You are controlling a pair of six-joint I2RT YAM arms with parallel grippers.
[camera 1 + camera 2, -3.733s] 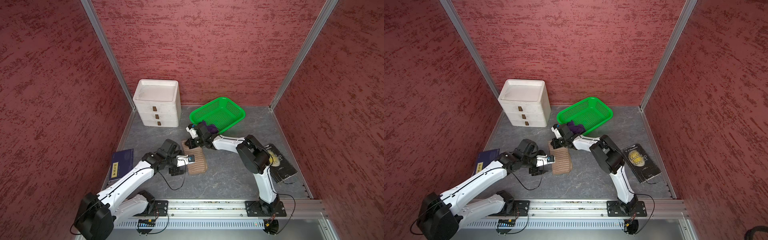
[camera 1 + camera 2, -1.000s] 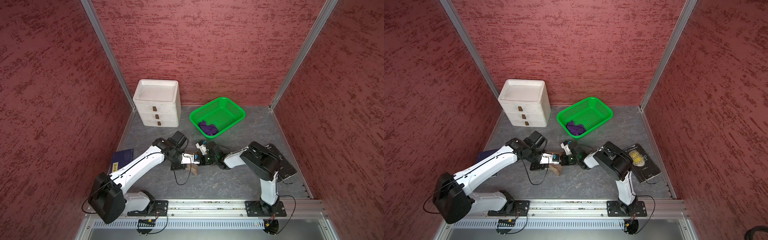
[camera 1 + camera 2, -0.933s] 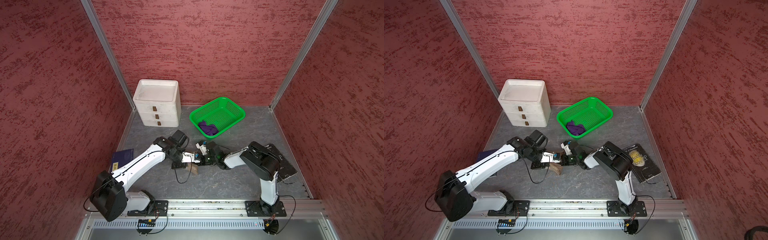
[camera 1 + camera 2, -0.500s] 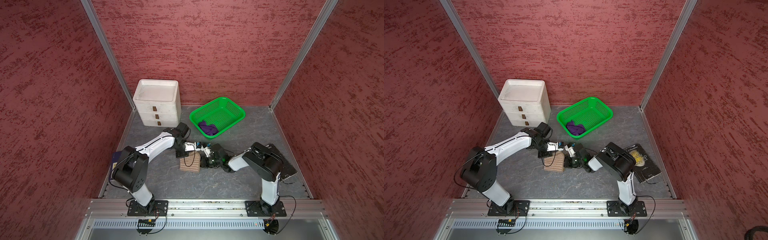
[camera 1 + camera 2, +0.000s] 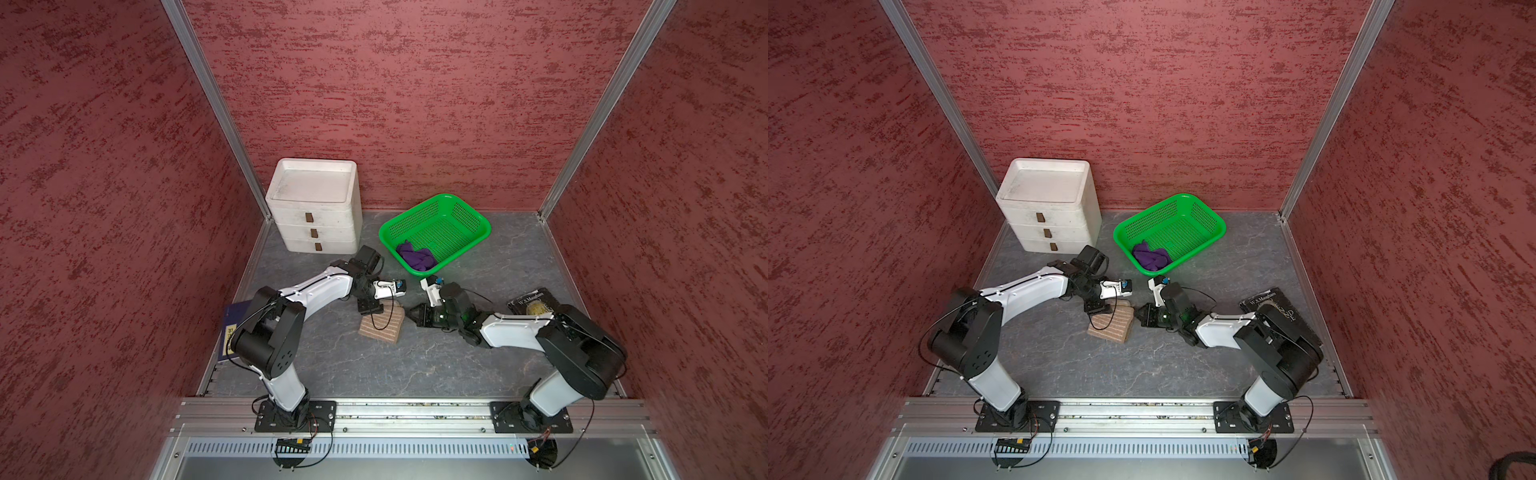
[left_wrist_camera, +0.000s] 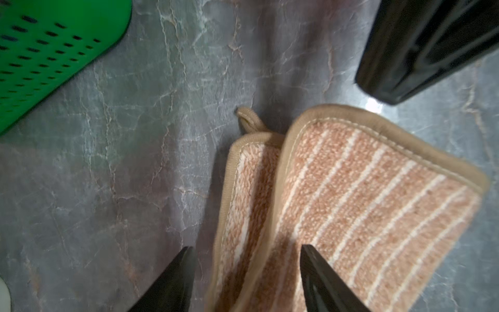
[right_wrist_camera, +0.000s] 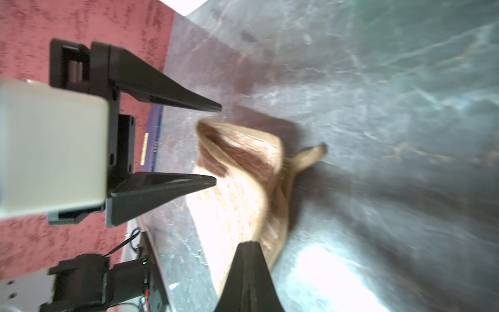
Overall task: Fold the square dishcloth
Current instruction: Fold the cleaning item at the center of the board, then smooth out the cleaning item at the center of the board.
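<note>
on grey tabletop: folded dishcloth, l gripper apart over its edge, r gripper tips together just beside

place: robot lab test cell | walls: red textured panels framed by bare aluminium corner posts | front: slotted aluminium rail carrying black arm base plates

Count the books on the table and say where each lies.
2. A blue book lies at the table's left edge, partly hidden behind the left arm; a black book lies near the right edge, partly under the right arm. The arms may hide more.
</note>
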